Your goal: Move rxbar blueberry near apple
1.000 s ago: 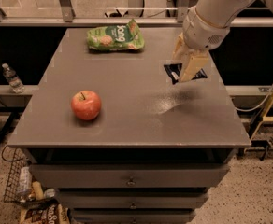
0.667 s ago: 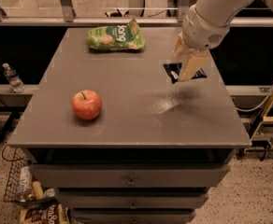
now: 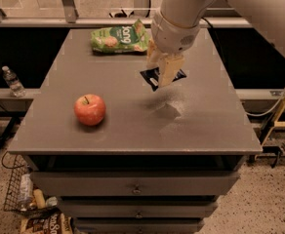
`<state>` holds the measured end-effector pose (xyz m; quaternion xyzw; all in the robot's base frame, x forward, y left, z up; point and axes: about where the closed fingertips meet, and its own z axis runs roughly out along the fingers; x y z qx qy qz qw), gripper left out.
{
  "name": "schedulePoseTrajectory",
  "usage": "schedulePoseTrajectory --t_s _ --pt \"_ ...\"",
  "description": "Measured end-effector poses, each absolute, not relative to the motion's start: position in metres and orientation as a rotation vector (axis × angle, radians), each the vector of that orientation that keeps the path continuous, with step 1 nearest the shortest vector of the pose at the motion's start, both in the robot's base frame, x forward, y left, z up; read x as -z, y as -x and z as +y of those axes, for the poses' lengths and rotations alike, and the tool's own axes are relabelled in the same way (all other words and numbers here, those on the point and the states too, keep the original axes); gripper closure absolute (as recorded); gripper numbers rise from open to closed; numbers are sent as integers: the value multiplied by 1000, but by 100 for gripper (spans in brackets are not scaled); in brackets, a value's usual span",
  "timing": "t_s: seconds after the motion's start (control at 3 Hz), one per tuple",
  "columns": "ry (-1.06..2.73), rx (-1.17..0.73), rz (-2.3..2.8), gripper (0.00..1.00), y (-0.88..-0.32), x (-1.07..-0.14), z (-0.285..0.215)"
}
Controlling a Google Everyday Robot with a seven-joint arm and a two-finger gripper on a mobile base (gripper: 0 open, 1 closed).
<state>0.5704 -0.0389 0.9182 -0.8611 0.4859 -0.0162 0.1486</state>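
The rxbar blueberry is a small dark navy wrapped bar, held in my gripper a little above the grey table, right of centre. Its shadow falls on the tabletop just below. My beige fingers are shut on the bar and cover its middle. The white arm comes down from the upper right. The apple, red with yellowish patches and a short stem, sits on the table's front left, well to the left of and nearer than the gripper.
A green crinkly snack bag lies at the table's back edge. Drawers sit under the tabletop. A water bottle stands on a ledge at far left. A wire basket is on the floor at lower left.
My gripper has moved left toward the table's middle, carrying the navy bar with it. The apple and the snack bag have not moved.
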Motion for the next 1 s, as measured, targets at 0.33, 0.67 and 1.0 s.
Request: schedulePoseTrajectory --t_s 0.33,0.67,1.0 --pt "2577 61 1270 100 -568 -913 2" --pt "2660 24 1178 100 -571 -895 39" --pt "2709 -25 1116 100 -570 -879 64"
